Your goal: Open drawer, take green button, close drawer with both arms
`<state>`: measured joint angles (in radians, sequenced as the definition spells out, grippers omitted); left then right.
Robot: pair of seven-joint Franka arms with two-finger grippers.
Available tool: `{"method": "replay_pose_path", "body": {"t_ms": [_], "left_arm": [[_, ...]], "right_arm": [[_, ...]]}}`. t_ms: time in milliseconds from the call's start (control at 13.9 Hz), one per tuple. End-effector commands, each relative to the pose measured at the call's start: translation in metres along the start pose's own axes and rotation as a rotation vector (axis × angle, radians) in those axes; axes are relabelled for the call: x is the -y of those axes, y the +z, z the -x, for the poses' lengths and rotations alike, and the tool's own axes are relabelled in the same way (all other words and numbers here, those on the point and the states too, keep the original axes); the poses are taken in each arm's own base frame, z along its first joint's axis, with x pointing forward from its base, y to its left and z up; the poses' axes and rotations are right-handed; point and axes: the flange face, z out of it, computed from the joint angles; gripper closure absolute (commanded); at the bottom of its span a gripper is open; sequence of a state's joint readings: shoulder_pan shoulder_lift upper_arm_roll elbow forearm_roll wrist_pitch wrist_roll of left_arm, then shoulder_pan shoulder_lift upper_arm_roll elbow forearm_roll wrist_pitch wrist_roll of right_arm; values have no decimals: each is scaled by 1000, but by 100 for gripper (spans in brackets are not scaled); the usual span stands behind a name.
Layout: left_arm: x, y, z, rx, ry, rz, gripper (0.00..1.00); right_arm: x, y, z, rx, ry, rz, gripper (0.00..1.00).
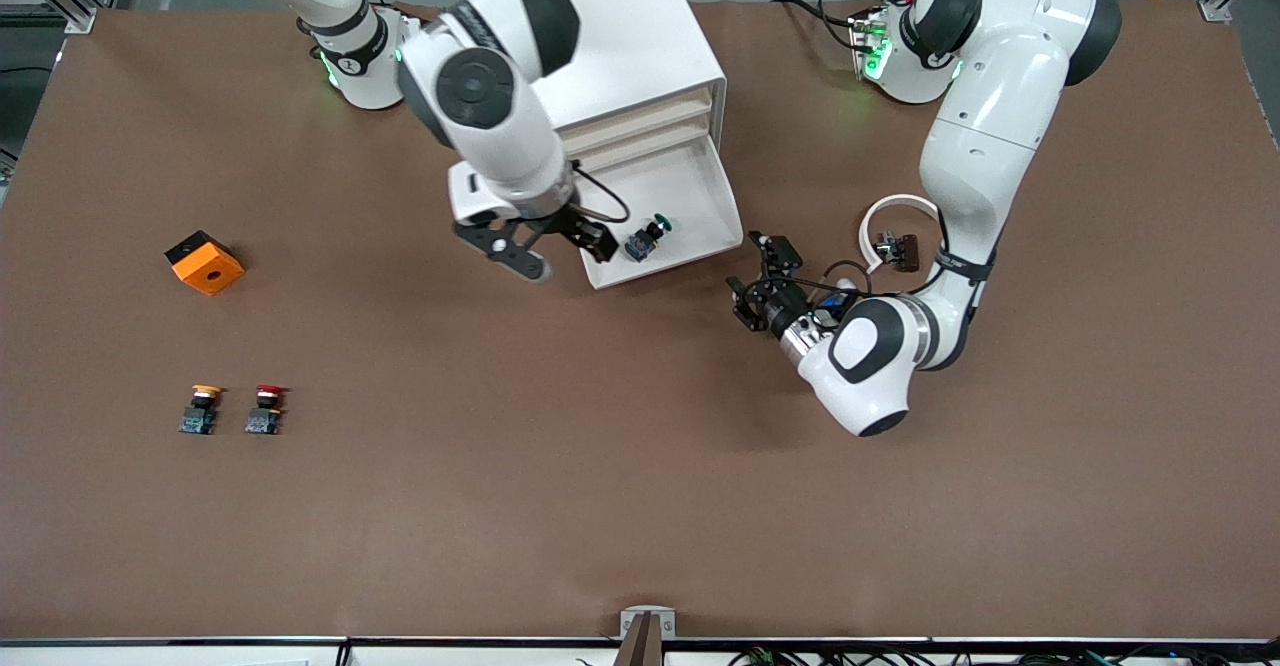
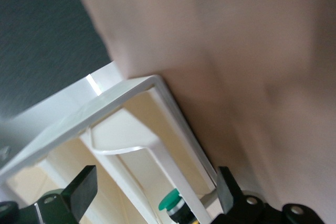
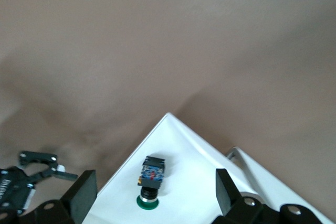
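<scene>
Drawer (image 1: 690, 186): lowest tray of white cabinet (image 1: 640, 46), pulled out, green-capped button (image 1: 648, 238) lying inside. Right gripper (image 1: 555, 243): jaws spread wide, empty, over the drawer's front corner. Left gripper (image 1: 765, 281): jaws wide, empty, beside the drawer, toward the left arm's end.

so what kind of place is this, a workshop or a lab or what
Most likely a robotics lab test bench: two white arms bolted along a brown-covered table, aluminium frame posts at its corners, and staged props such as the drawer cabinet and loose push buttons.

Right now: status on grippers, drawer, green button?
Right gripper open over the pulled-out cream-white tray drawer. Green-capped push button inside, ungrasped. Left gripper open, beside the drawer.
</scene>
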<state>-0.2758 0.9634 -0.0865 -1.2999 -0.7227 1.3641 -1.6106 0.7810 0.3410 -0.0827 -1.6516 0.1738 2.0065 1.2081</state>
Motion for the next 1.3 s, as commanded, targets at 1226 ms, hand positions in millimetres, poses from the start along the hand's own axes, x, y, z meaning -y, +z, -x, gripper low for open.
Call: {"method": "replay_pose_path", "body": {"t_ms": [1226], "left_arm": [[98,-226,-3,-796,950,458,0]], "right_arm": [[34,159,63,-88,41,86,0]]}}
